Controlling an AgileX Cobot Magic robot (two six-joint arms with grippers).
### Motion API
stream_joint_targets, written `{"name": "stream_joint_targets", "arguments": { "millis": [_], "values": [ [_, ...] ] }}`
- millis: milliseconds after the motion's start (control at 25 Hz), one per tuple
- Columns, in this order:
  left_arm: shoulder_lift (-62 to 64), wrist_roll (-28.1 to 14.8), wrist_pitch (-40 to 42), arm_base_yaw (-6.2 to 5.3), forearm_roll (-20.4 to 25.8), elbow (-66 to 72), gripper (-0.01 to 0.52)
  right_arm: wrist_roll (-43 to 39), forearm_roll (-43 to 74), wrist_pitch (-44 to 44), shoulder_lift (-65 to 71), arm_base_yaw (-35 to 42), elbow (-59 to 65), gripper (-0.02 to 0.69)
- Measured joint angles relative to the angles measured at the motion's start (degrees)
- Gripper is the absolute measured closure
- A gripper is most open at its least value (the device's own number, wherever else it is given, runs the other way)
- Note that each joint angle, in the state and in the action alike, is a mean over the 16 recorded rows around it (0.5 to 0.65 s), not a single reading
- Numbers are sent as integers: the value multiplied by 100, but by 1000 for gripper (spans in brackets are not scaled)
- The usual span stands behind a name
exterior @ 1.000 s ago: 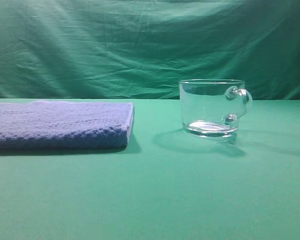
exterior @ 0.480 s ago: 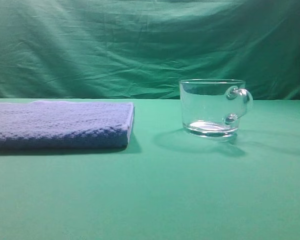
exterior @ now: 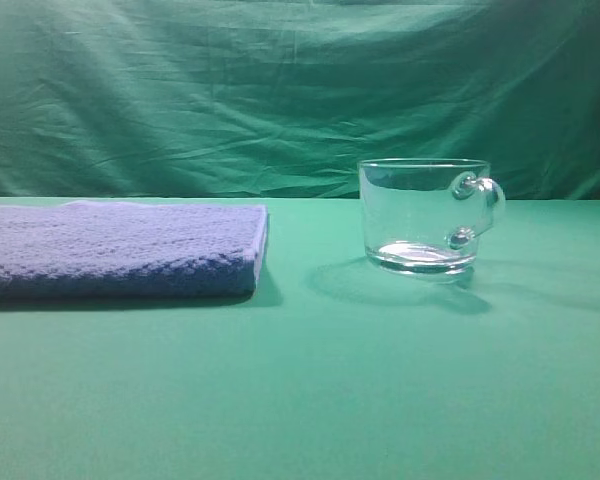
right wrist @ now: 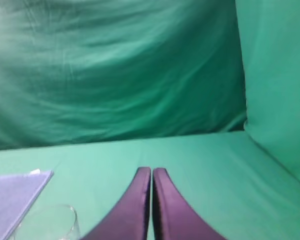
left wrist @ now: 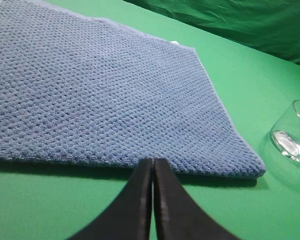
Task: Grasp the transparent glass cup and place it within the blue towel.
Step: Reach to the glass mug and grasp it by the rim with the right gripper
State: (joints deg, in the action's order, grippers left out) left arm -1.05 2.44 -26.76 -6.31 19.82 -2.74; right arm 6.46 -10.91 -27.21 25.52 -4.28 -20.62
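The glass cup [exterior: 424, 215] stands upright on the green counter [exterior: 310, 390], handle to the right, well apart from the blue towel [exterior: 115, 250] lying flat at left. Bare counter lies between the towel's right edge and the cup. Left gripper [left wrist: 152, 165] fingers pressed together just before the towel's near edge; right gripper [right wrist: 151, 175] fingers likewise closed, holding nothing.

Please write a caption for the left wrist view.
Shut left gripper at the towel's edge, cup at right.

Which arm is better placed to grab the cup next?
Probably right: the cup stands on the right side, away from the towel. Both tools, left and right, are shut and empty.
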Motion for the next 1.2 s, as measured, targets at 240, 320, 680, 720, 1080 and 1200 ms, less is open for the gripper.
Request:
{"name": "stream_joint_targets", "arguments": {
  "millis": [240,320,680,720,1080,1200],
  "values": [
    [0,0,0,0,0,0,514,562,-44,-1022,991,-72,-744,665],
    [0,0,0,0,0,0,514,746,-48,-1364,1322,-151,-1042,665],
    [0,0,0,0,0,0,514,818,337,-2741,3128,-1011,-2590,665],
    [0,0,0,0,0,0,514,754,407,-2856,3351,-1151,-2755,665],
    [0,0,0,0,0,0,514,156,911,-3306,5087,-2225,-3830,529],
    [0,0,0,0,0,0,514,80,916,-3288,5511,-2411,-4007,422]
  ]
}}
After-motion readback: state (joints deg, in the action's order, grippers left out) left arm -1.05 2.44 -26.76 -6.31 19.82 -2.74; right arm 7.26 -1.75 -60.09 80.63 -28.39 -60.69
